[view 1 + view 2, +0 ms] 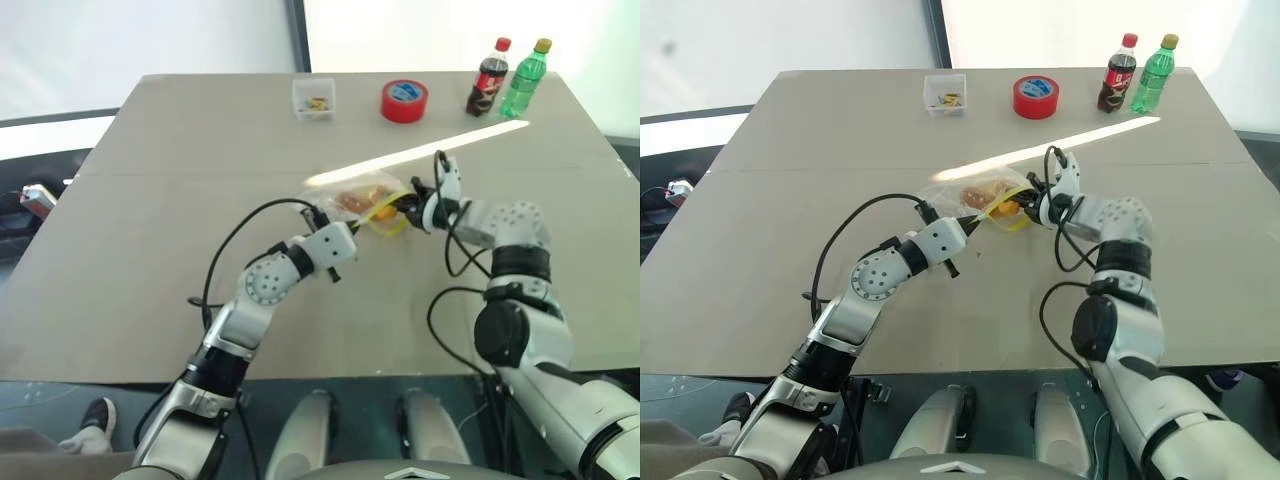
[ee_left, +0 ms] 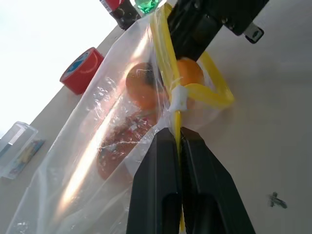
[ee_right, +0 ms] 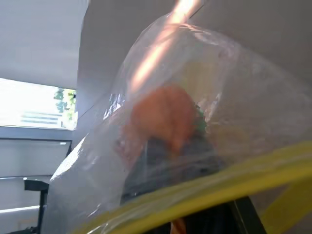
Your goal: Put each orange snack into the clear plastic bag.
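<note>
The clear plastic bag (image 1: pixel 352 199) lies on the middle of the table, its mouth with the yellow strip (image 2: pixel 207 91) turned to the right. My left gripper (image 2: pixel 176 132) is shut on that yellow edge and holds it up. Two orange snacks sit inside the bag behind the plastic. A third orange snack (image 2: pixel 189 73) is in the bag's mouth, right at the tip of my right gripper (image 1: pixel 405 208), which reaches into the mouth from the right. In the right wrist view crinkled plastic covers this snack (image 3: pixel 163 119) and the gripper behind it.
Along the far edge of the table (image 1: pixel 150 300) stand a small clear box (image 1: pixel 313 98), a red tape roll (image 1: pixel 404 101), a cola bottle (image 1: pixel 488 78) and a green bottle (image 1: pixel 525 78). A bright strip of sunlight crosses the table behind the bag.
</note>
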Controlling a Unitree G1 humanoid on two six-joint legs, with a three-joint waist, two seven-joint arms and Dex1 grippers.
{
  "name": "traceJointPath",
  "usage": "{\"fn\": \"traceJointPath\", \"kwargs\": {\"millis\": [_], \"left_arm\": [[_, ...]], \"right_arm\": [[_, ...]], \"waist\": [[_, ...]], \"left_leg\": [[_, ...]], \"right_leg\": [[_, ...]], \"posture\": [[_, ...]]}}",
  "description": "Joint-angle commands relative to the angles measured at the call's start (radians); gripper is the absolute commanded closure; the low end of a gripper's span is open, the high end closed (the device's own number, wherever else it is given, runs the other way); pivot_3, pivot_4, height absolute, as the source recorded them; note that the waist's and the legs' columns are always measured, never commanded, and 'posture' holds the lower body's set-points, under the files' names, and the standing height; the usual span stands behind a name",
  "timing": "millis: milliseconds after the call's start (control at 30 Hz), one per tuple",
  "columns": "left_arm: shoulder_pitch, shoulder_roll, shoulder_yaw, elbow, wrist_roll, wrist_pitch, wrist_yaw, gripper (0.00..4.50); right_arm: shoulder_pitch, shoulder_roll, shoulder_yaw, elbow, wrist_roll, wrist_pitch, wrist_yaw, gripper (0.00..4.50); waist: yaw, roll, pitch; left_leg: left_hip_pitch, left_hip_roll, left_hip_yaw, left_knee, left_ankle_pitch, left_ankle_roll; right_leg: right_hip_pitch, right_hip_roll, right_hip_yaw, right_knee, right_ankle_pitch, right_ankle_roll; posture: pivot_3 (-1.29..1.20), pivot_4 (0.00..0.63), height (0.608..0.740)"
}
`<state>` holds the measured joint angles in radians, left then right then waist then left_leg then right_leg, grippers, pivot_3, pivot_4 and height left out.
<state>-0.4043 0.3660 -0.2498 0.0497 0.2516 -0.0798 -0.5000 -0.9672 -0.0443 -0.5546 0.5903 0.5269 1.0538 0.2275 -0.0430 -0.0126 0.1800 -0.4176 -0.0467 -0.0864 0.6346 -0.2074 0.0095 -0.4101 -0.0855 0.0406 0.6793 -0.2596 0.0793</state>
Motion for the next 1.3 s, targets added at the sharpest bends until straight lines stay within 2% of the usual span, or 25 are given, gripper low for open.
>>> {"fn": "traceJointPath", "kwargs": {"millis": [33, 100, 167, 400, 500, 633, 733, 933, 1067, 1300], "left_arm": [[0.006, 0.002, -0.003, -0.022, -0.007, -0.022, -0.002, 4.5], [0.006, 0.005, -0.002, -0.018, -0.005, -0.022, -0.001, 4.5], [0.005, 0.007, 0.001, -0.013, -0.004, -0.023, 0.001, 4.5], [0.012, 0.006, 0.007, -0.019, -0.003, -0.011, 0.01, 4.5], [0.013, 0.006, 0.009, -0.014, -0.003, -0.011, 0.01, 4.5], [0.006, 0.002, 0.008, -0.004, -0.001, -0.011, 0.011, 4.5], [0.008, 0.0, 0.007, -0.004, -0.001, -0.011, 0.014, 4.5], [0.02, -0.009, -0.003, -0.008, 0.001, -0.012, 0.013, 4.5], [0.023, -0.015, -0.007, -0.011, 0.004, -0.01, 0.016, 4.5], [0.03, -0.017, -0.001, -0.014, 0.007, -0.006, 0.026, 4.5]], "right_arm": [[0.018, -0.022, 0.14, -0.117, -0.038, -0.121, 0.091, 2.66], [0.038, -0.054, 0.222, -0.153, -0.052, -0.121, 0.147, 1.59], [0.048, -0.082, 0.263, -0.184, -0.039, -0.072, 0.179, 0.87], [0.15, -0.233, 0.388, -0.342, 0.025, 0.09, 0.343, 0.87], [0.204, -0.309, 0.441, -0.412, 0.029, 0.068, 0.428, 0.87], [0.333, -0.507, 0.594, -0.582, -0.033, -0.16, 0.696, 0.87], [0.335, -0.591, 0.662, -0.512, -0.166, -0.341, 0.706, 0.87], [0.261, -0.533, 0.711, -0.272, -0.385, -0.7, 0.564, 0.87], [0.228, -0.483, 0.71, -0.168, -0.427, -0.807, 0.562, 0.87], [0.171, -0.507, 0.792, 0.029, -0.597, -1.082, 0.577, 0.87]], "waist": [[-0.001, 0.0, 0.0], [-0.001, 0.0, 0.0], [-0.001, 0.0, 0.0], [0.003, 0.0, 0.0], [0.002, 0.0, 0.0], [0.004, 0.0, 0.0], [-0.002, 0.0, 0.0], [-0.001, -0.001, 0.0], [0.003, -0.001, 0.0], [0.006, -0.001, 0.0]], "left_leg": [[0.0, 0.0, 0.0, 0.0, 0.0, 0.0], [0.0, 0.0, 0.0, 0.0, 0.0, 0.0], [0.0, 0.0, 0.0, 0.0, 0.0, 0.0], [0.0, 0.0, -0.001, 0.0, 0.0, 0.0], [0.0, 0.0, -0.001, 0.0, 0.0, 0.0], [0.0, 0.0, -0.001, 0.0, 0.0, 0.0], [0.0, 0.0, 0.0, 0.001, 0.0, 0.0], [0.003, 0.002, 0.0, 0.002, 0.0, 0.0], [0.002, 0.002, 0.0, 0.002, 0.0, 0.0], [0.001, 0.001, 0.0, 0.002, 0.0, 0.0]], "right_leg": [[0.0, 0.0, 0.0, 0.0, 0.0, 0.0], [0.0, 0.0, 0.0, 0.0, 0.0, 0.0], [0.0, 0.0, 0.0, 0.0, 0.0, 0.0], [0.0, 0.0, -0.001, -0.001, 0.0, 0.0], [0.0, 0.0, 0.0, -0.001, 0.0, 0.0], [0.0, 0.0, -0.001, -0.001, 0.0, 0.0], [0.001, 0.0, 0.0, -0.002, 0.0, 0.001], [0.002, 0.002, -0.001, -0.001, 0.0, 0.001], [0.002, 0.001, 0.0, -0.002, 0.0, 0.001], [0.002, 0.0, -0.001, -0.002, 0.0, 0.0]], "posture": [[0.0, 0.15, 0.74], [0.0, 0.15, 0.74], [0.0, 0.15, 0.74], [0.0, 0.15, 0.74], [0.0, 0.15, 0.74], [0.0, 0.15, 0.74], [0.0, 0.15, 0.74], [0.0, 0.15, 0.74], [0.0, 0.15, 0.74], [0.0, 0.15, 0.74]]}}
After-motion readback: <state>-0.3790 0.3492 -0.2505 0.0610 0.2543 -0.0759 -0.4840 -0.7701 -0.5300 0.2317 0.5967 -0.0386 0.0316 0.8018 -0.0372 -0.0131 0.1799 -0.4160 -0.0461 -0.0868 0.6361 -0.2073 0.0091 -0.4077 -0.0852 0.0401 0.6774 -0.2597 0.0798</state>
